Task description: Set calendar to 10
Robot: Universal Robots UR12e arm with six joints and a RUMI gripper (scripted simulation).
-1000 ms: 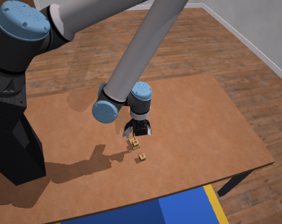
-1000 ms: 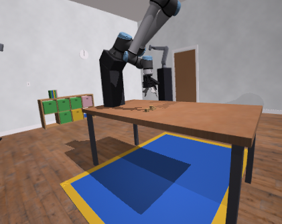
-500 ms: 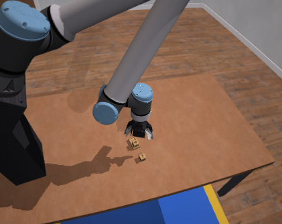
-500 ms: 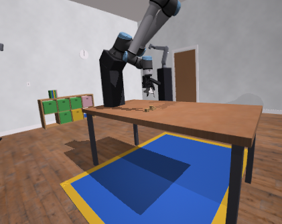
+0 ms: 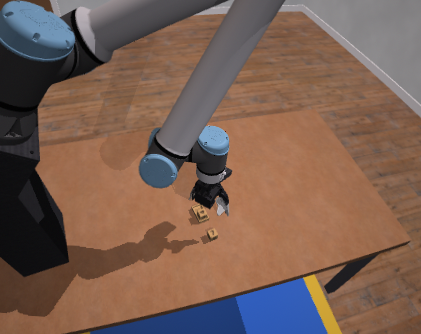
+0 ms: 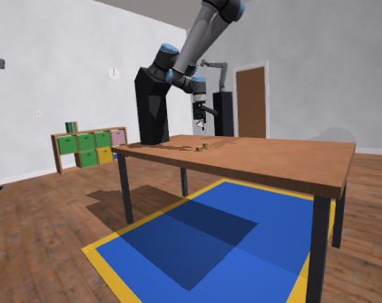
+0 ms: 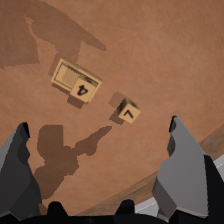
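A small wooden calendar tray (image 5: pixel 195 212) (image 7: pixel 66 76) (image 6: pixel 210 146) lies on the brown table (image 5: pixel 297 186). One cube (image 7: pixel 82 90) sits in one end of it with a 4 on top; the tray's other slot is empty. A second wooden cube (image 5: pixel 212 234) (image 7: pixel 128 112) (image 6: pixel 198 149) lies loose on the table a little apart from the tray, with a 7 on top. My gripper (image 5: pixel 212 204) (image 6: pixel 199 122) (image 7: pixel 99 120) hangs above them with its fingers wide open and nothing between them.
The table's front edge (image 5: pixel 237 286) runs a short way from the loose cube. A blue and yellow mat (image 6: pixel 224 237) lies on the floor under the table. The robot's black base (image 5: pixel 17 196) stands at the left.
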